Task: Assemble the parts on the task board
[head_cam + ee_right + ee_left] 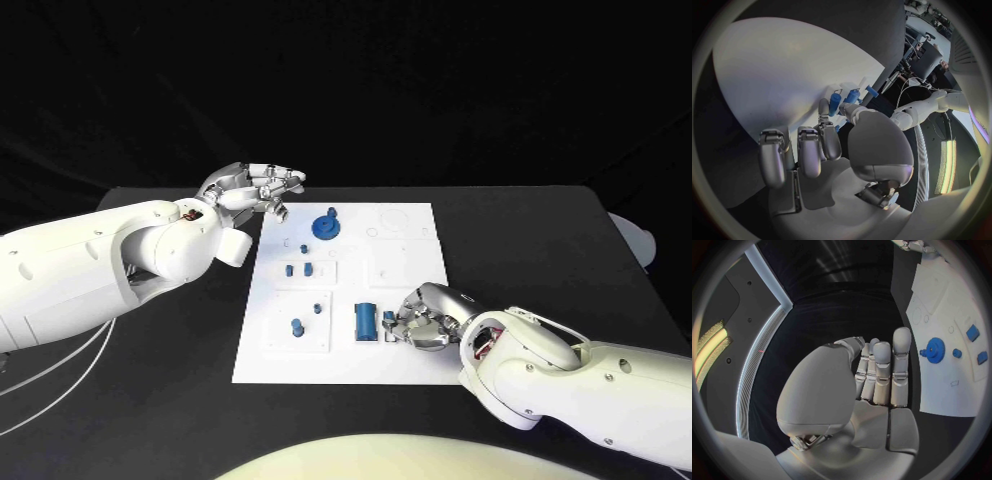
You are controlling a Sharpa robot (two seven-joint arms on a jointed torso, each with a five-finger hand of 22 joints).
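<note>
The white task board (411, 265) lies in the middle of the black table. On its far part stands a blue gear (329, 227) (932, 347). A blue cylinder (366, 320) (852, 95) lies near the board's front, and small blue pegs (296, 270) (297, 326) sit in the left column. My right hand (428, 318) (826, 145) hovers over the board just right of the cylinder, its thumb and a finger pinching a small blue part (389, 320) (834, 103). My left hand (257, 190) (879, 375) hovers over the board's far left corner, fingers apart and holding nothing.
Pale raised outlines and round recesses (392, 225) mark the board's right half. The left forearm (101, 265) lies over the table's left side and the right forearm (577, 385) over its front right. Bare black table (534, 250) lies to the board's right.
</note>
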